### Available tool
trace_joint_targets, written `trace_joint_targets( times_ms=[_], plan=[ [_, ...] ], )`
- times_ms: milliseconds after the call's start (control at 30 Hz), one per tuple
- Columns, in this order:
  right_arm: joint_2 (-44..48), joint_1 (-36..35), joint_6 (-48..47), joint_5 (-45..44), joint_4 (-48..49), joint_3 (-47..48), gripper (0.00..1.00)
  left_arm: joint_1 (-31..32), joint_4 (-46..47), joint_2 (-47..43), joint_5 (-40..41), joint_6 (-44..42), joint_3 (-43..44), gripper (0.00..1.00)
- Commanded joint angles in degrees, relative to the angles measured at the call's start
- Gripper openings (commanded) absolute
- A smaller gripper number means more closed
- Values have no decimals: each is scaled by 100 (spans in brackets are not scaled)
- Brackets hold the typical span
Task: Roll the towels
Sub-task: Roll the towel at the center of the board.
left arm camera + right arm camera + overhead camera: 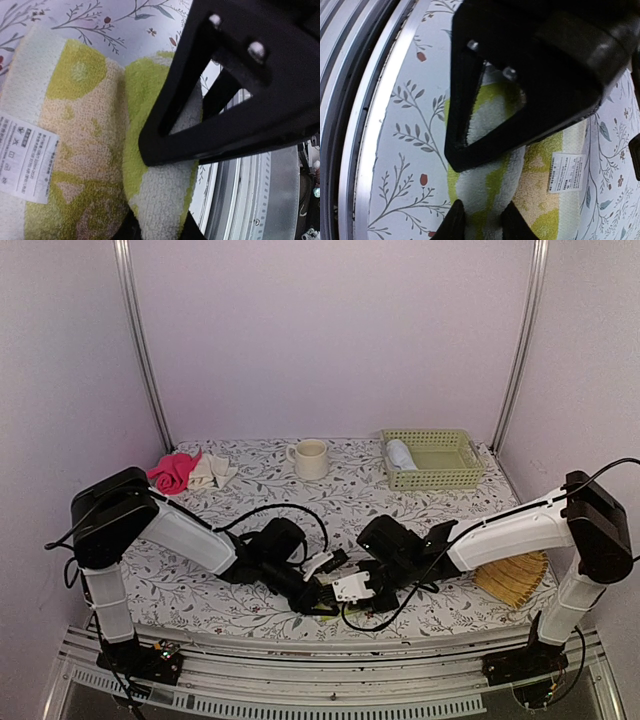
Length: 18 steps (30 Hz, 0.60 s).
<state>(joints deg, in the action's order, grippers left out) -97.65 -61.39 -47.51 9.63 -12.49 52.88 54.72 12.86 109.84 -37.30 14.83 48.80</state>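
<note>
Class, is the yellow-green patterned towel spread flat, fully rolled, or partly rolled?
Partly rolled. One edge of the towel curls into a thick roll; the rest, bearing the care label, lies flat on the table.

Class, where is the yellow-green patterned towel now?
The towel lies at the table's near edge, centre of the top view, its rolled end pinched by the left gripper and right gripper.

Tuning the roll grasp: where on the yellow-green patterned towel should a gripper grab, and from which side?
Take the yellow-green patterned towel by its rolled edge, likely from above, jaws straddling the roll near one end. The roll stands up thick along the table's near side; the rest, with the care label, lies flat, giving little to pinch.
</note>
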Motion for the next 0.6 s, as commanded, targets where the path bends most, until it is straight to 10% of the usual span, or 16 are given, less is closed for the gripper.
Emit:
trace_joint_targets(
  times_ms=[0, 333, 567],
  plan=[
    [-354, -29, 74, 385, -544, 308, 16, -123, -494, 171, 165, -6, -153, 18],
    [-847, 153, 299, 1833, -2077, 999, 4, -1, -242, -2400, 2082, 272, -1267, 52],
    [-2072, 986, 455, 3530, -3548, 2255, 6, 1038, -199, -3938, 4141, 24, -2124, 49]
  ],
)
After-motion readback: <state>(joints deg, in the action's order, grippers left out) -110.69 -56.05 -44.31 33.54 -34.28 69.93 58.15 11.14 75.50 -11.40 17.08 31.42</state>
